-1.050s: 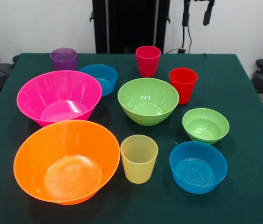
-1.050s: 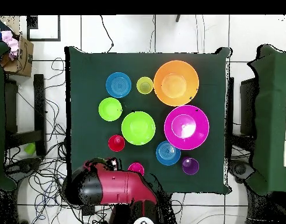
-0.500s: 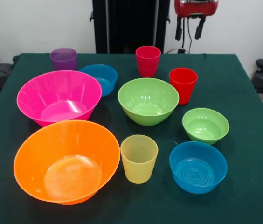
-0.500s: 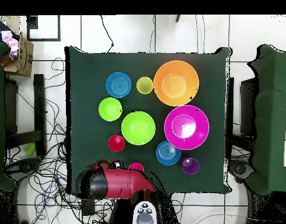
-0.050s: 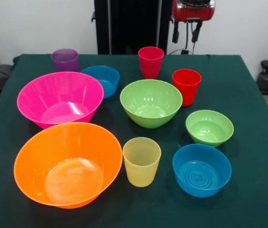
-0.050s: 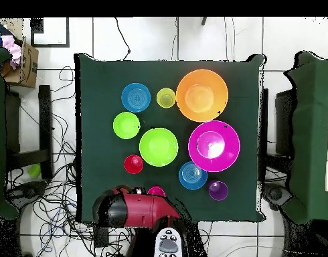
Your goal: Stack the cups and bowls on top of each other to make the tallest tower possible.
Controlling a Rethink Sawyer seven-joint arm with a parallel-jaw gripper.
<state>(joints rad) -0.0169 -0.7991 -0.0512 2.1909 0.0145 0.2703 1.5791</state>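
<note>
1. Nothing's stacked, all ten pieces sit separately on the green desk (image 5: pixel 248 95).
2. Gripper (image 5: pixel 186 31) hangs up just inside the far edge, fingers spread apart, holding nothing, well above the pinkish-red cup (image 5: pixel 150 61).
3. Bright red cup (image 5: pixel 186 86) is just beside the medium green bowl (image 5: pixel 150 102).
4. Hot pink bowl (image 5: pixel 60 98) sits behind the orange bowl (image 5: pixel 67 164); yellow cup (image 5: pixel 141 161) is beside the orange one.
</note>
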